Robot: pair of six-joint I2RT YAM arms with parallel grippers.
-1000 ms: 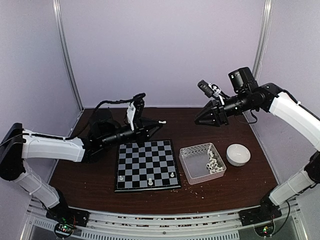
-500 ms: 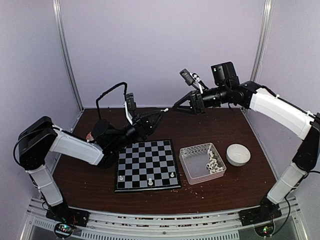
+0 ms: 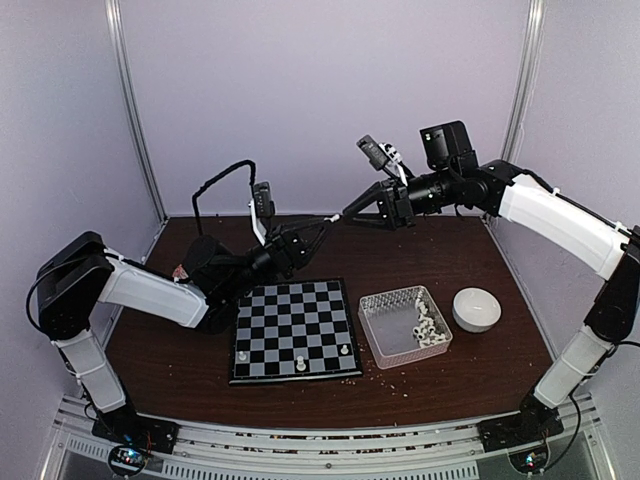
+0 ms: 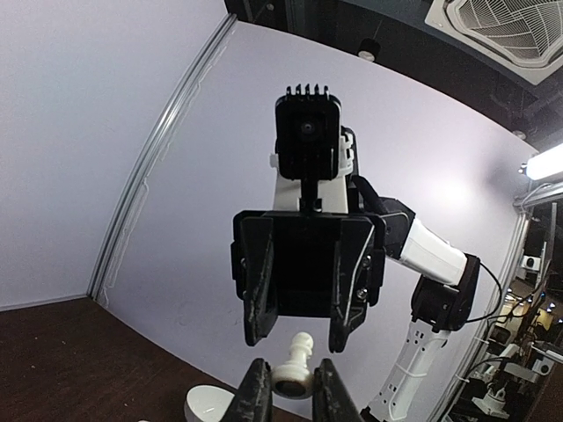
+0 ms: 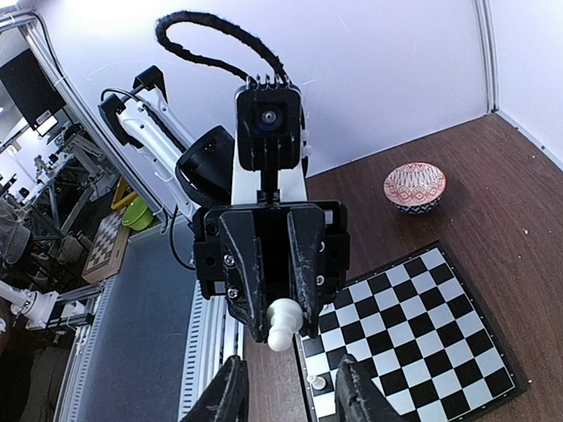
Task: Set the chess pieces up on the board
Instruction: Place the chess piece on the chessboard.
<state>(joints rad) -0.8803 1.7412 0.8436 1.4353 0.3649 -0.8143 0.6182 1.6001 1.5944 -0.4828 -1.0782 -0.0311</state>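
Chess piece [image 5: 281, 323], clamped in left gripper [image 4: 291, 374], points head-first at right gripper [image 5: 290, 360], whose jaws stand apart and empty just ahead.

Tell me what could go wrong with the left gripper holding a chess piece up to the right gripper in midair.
1. The chess piece is pinched only at the tips of the left gripper, well above the table; a mistimed handover to the open right gripper could drop it.
2. A dropped piece might bounce into the three pieces standing on the board.
3. The grippers sit tip to tip and could collide.
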